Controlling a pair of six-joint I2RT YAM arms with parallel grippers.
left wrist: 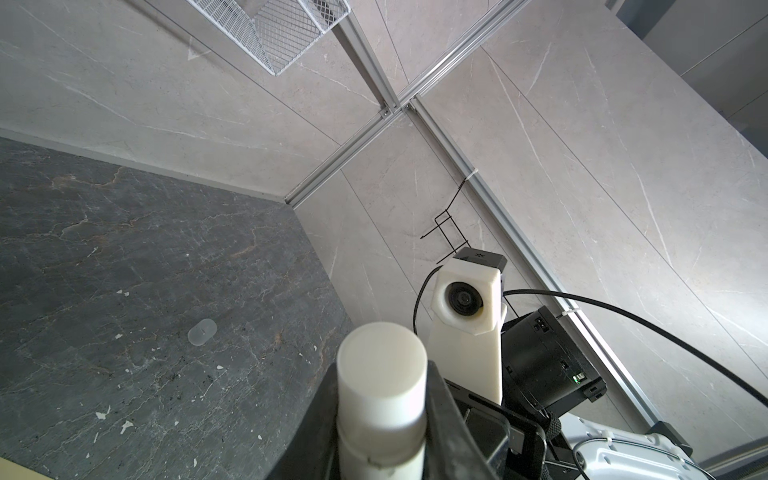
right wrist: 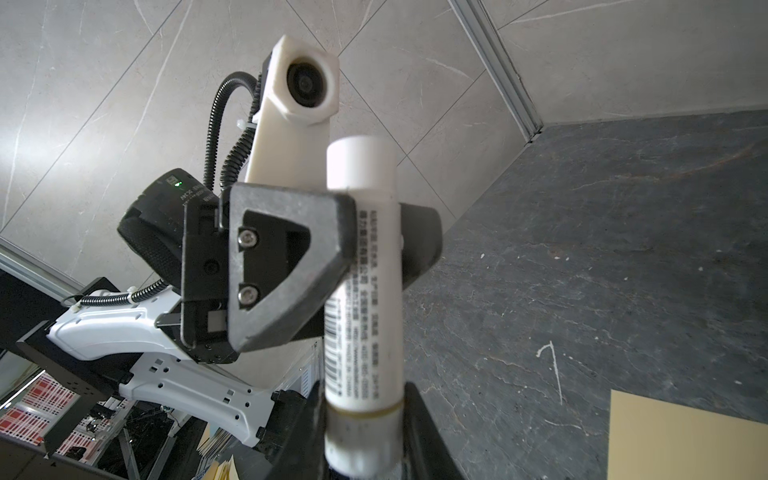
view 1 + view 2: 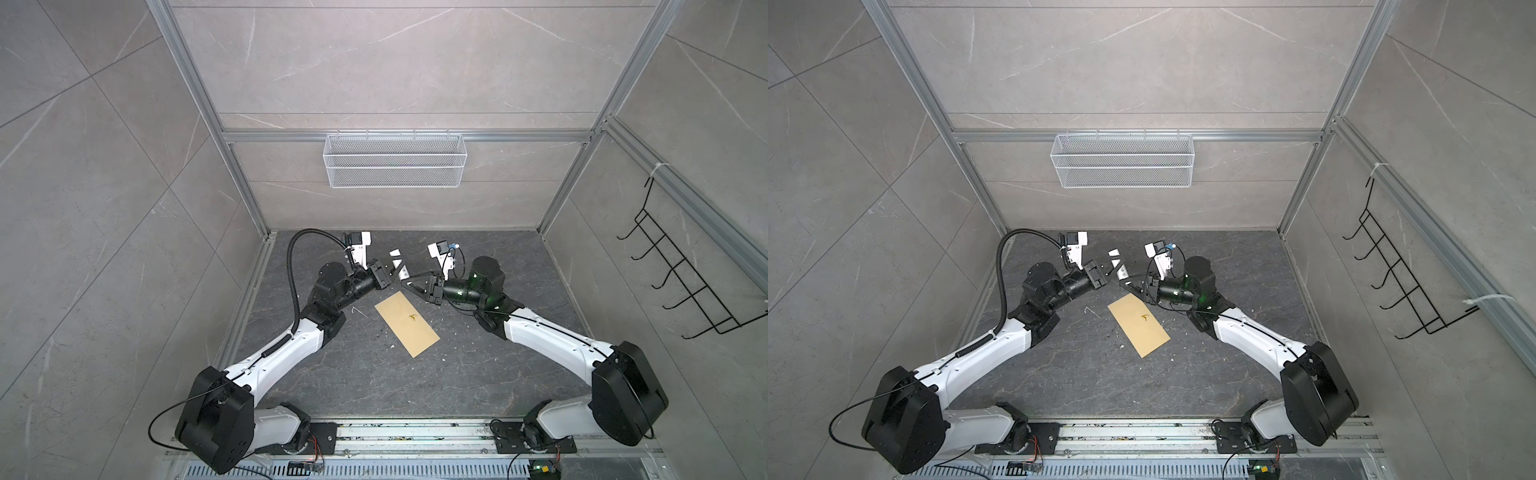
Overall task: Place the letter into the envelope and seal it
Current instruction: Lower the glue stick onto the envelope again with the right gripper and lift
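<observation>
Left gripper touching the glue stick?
Touching. The right wrist view shows the left gripper clamped across the glue stick, with a finger pressed flush against each side of its label.

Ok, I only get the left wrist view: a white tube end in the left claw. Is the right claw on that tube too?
Observer: Yes. The right wrist view shows the right claw closed on one end of the glue stick, and the left claw clamped around its labelled middle.
Operator: And what lies beneath them?
Observer: The envelope. In both top views it lies flat on the table, lower in the picture than the claws, and neither claw holds it.
</observation>
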